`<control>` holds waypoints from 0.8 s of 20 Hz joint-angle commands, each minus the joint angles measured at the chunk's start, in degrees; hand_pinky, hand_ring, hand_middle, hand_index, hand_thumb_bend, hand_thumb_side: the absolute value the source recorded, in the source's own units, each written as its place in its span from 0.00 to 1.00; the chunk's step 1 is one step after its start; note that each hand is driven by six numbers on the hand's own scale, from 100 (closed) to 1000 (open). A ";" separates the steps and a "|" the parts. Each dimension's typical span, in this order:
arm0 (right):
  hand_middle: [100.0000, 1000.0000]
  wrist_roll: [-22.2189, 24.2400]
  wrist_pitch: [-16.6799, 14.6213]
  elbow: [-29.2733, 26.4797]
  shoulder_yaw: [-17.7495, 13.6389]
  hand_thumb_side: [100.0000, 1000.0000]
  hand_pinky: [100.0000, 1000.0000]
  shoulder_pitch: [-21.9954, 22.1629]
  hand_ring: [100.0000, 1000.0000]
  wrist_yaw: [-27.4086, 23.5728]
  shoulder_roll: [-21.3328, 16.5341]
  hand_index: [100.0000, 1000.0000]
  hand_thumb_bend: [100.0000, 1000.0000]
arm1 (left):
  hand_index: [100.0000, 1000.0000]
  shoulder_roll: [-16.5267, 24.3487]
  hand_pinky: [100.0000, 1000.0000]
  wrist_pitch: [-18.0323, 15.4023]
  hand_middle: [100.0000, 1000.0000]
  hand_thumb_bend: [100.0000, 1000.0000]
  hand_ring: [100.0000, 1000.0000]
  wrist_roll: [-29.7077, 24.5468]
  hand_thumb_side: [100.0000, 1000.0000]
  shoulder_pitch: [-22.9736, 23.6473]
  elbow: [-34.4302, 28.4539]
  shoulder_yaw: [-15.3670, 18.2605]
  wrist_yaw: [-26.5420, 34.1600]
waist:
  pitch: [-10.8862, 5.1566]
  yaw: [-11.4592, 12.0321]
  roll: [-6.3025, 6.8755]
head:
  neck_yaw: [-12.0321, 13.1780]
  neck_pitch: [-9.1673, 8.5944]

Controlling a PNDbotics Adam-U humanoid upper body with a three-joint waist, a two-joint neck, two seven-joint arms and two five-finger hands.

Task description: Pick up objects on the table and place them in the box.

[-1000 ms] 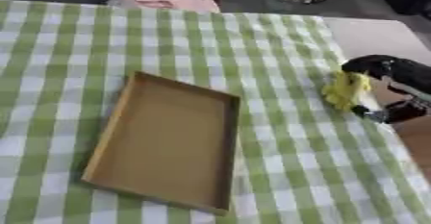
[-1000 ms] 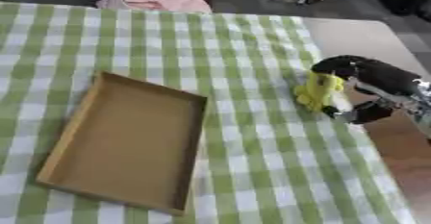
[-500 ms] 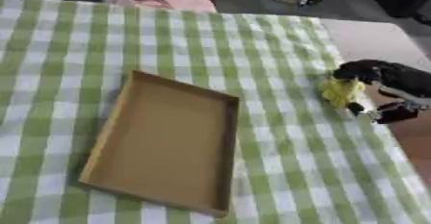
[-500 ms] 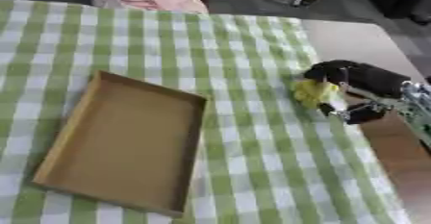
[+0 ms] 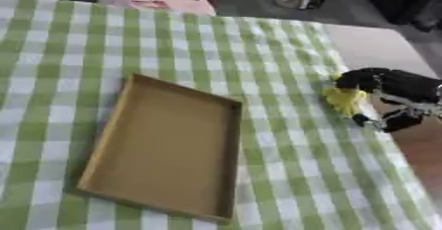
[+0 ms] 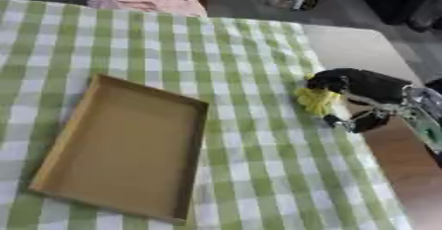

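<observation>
Hand: my right hand (image 6: 358, 88) comes in from the right edge, fingers curled over and round the yellow thing (image 6: 316, 99), thumb below it; I judge it not yet held, though I cannot tell whether it is clear of the cloth (image 6: 250, 51).
Other hand: my left shows in neither view.
Thing: it sits at my fingertips, on their left side, just inside the cloth's right border.
Look: bright yellow, small, lumpy and soft-looking; I cannot make out its exact shape or its long axis.
Box: the box (image 5: 164, 147) lies well apart to the left of my hand and somewhat nearer to me, a shallow brown tray with nothing in it.
Box axis: its long side runs away from me, tilted a little to the right.
Coming move: as I judge it, grasp it, then carry left and toward me across the cloth; the right arm is the nearer one.
</observation>
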 commanded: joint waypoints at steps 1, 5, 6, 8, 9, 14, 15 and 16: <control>0.89 -1.93 0.47 -1.09 -1.17 0.13 0.90 -0.01 0.95 1.25 -2.03 1.00 0.26 | 0.46 1.83 0.52 0.47 0.78 0.00 0.75 -0.05 0.70 -0.48 -1.46 0.17 -0.29 | -1.20 -0.15 0.06 | -0.50 -0.73; 0.88 -3.77 0.37 -1.22 -1.06 0.11 0.90 0.21 0.95 2.40 -2.17 1.00 0.20 | 0.46 1.83 0.52 0.96 0.78 0.00 0.75 -0.12 0.70 -0.36 -1.85 0.08 -0.45 | -1.39 -0.17 -0.34 | -0.86 -0.43; 0.88 -4.01 0.26 -1.21 -0.98 0.10 0.90 0.20 0.95 2.58 -2.20 1.00 0.15 | 0.46 1.81 0.52 1.09 0.78 0.00 0.75 -0.13 0.70 -0.38 -1.97 0.03 -0.48 | -1.40 -0.14 -0.43 | -0.96 -0.42; 0.88 -3.96 -0.13 -1.08 -0.70 0.08 0.90 0.13 0.96 2.93 -2.25 1.00 0.11 | 0.46 1.77 0.52 1.34 0.78 0.00 0.75 -0.17 0.70 -0.44 -2.19 -0.08 -0.53 | -1.40 0.06 -0.69 | -1.29 -0.35; 0.89 -3.63 -0.29 -0.94 -0.52 0.08 0.90 0.09 0.96 3.23 -2.23 1.00 0.10 | 0.46 1.75 0.52 1.46 0.78 0.00 0.75 -0.22 0.70 -0.46 -2.29 -0.14 -0.54 | -1.38 0.21 -0.83 | -1.54 -0.35; 0.89 -1.64 -0.65 -0.71 0.22 0.09 0.90 -0.19 0.96 4.32 -1.62 1.00 0.08 | 0.46 1.68 0.52 1.92 0.78 0.00 0.75 -0.34 0.70 -0.46 -2.51 -0.06 -0.59 | -1.18 0.77 -1.30 | -2.35 -0.60; 0.89 -1.28 -0.71 -0.76 0.31 0.09 0.90 -0.23 0.96 4.35 -1.48 1.00 0.08 | 0.46 1.66 0.52 2.01 0.78 0.00 0.75 -0.36 0.70 -0.45 -2.55 -0.03 -0.61 | -1.12 0.77 -1.35 | -2.43 -0.63; 0.89 -0.92 -0.74 -0.77 0.39 0.09 0.90 -0.24 0.96 4.37 -1.34 1.00 0.07 | 0.46 1.63 0.52 2.09 0.78 0.00 0.75 -0.38 0.70 -0.43 -2.59 0.00 -0.62 | -1.07 0.75 -1.39 | -2.47 -0.68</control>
